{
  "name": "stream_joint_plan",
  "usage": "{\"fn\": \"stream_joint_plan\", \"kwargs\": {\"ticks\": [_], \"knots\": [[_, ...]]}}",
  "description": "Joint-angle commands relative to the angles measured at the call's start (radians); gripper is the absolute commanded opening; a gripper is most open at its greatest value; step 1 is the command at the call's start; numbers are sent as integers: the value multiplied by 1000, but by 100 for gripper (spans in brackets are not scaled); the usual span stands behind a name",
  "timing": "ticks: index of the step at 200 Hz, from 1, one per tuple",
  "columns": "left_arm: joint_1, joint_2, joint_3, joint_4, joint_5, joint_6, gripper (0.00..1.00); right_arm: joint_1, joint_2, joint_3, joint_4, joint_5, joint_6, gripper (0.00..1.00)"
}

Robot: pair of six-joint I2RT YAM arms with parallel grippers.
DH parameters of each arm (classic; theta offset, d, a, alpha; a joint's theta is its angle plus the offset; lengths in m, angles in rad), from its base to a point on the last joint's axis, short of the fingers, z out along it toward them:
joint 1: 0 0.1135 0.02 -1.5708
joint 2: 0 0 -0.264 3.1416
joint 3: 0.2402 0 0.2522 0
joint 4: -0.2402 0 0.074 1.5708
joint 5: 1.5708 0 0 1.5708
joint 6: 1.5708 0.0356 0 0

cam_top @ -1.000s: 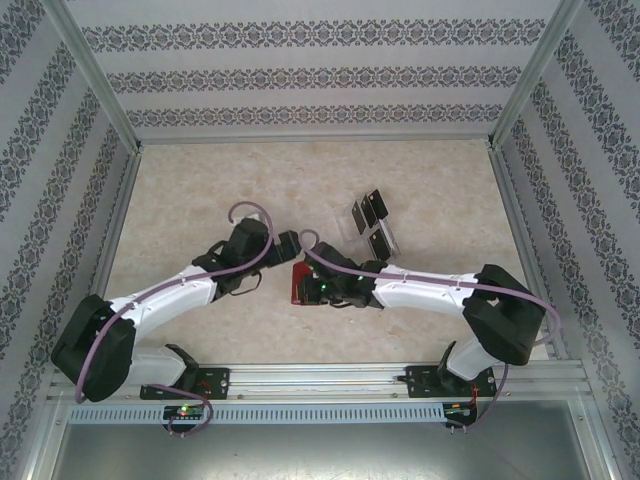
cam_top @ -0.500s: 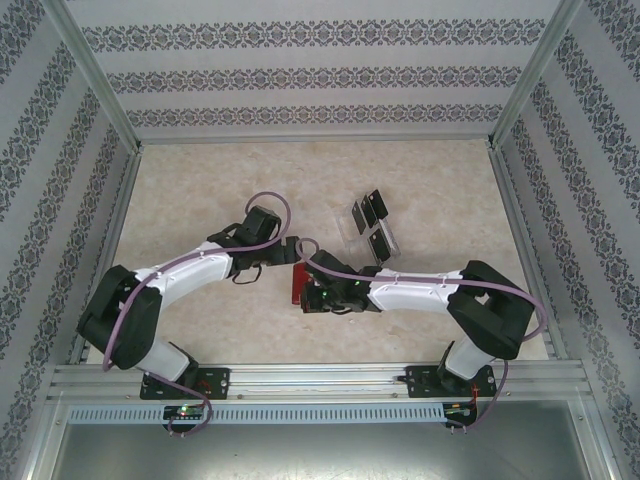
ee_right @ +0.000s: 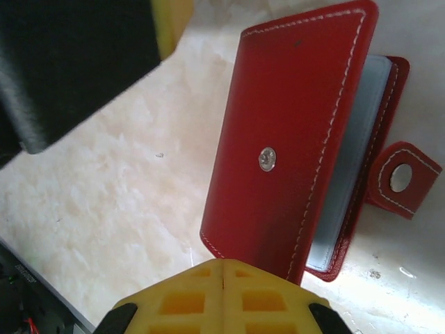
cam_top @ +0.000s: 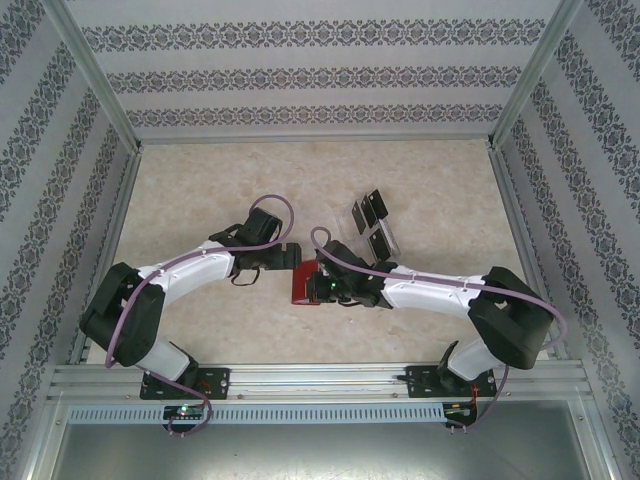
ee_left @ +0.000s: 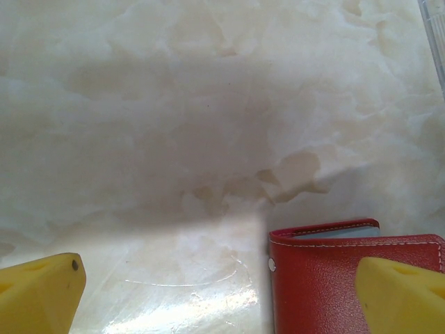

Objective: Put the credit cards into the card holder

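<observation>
The card holder (ee_right: pixel 292 132) runs lengthwise straight ahead of my clenched right jaws, while my left jaws gape over its corner.

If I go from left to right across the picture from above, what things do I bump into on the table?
left arm's elbow → red card holder → dark credit cards → right arm's elbow

One red leather-like folding card holder (cam_top: pixel 303 283); at its one o'clock, at least three thin dark rectangular credit cards (cam_top: pixel 372 208), in one clear plastic rack (cam_top: pixel 394 240).
</observation>
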Motion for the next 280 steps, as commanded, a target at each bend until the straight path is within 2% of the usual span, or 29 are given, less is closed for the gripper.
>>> {"fn": "stream_joint_plan", "kwargs": {"ticks": [1,77,139,214,254,280], "knots": [[-9,-4,19,-44,-1,35,100,-8,41,-24,13,6,-7,0],[-67,29,52,-104,-35,106,100,-33,137,-55,85,-16,0,0],[-75,87,61,-77,-71,97,100,-38,136,-69,85,-16,-2,0],[-76,132,58,2,-52,81,100,-38,136,-74,91,-18,-2,0],[-75,183,71,-34,-111,57,100,-39,136,-72,90,-22,-3,0],[-75,199,60,-62,-149,31,99,-53,72,-69,55,-20,-14,0]]}}
